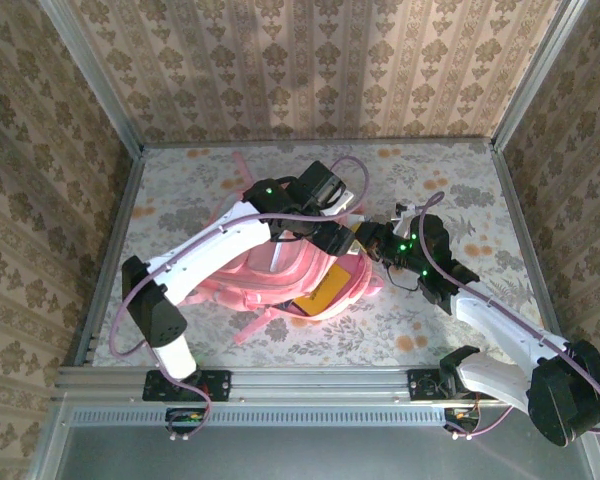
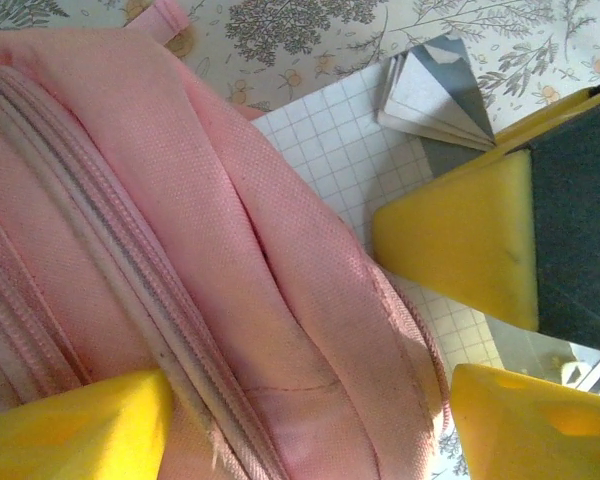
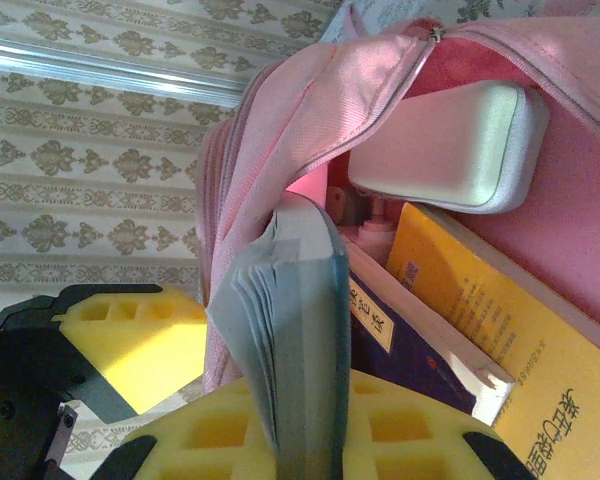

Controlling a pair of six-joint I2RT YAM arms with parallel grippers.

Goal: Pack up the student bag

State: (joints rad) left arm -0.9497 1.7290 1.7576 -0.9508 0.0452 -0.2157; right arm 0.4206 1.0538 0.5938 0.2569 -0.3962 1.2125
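The left claw (image 2: 310,430) stands spread, straddling the pink fabric rim of the student bag (image 2: 180,260). Just beside it, the right claw (image 3: 305,440) is pressed together on a grey-covered notebook (image 3: 290,330). It pinches the notebook on edge at the bag's open mouth, and the loose pages fan out. Inside the opening sit a dark book (image 3: 405,345) with a yellow label and a yellow book (image 3: 510,340) right beside it. A pale padded case (image 3: 450,145) lies beyond them against the pink lining. From above, the bag lies in the middle of the floral bench (image 1: 450,180), under both arms. The yellow book pokes out at the bag's near right side. Patterned walls (image 1: 310,60) enclose the bench.
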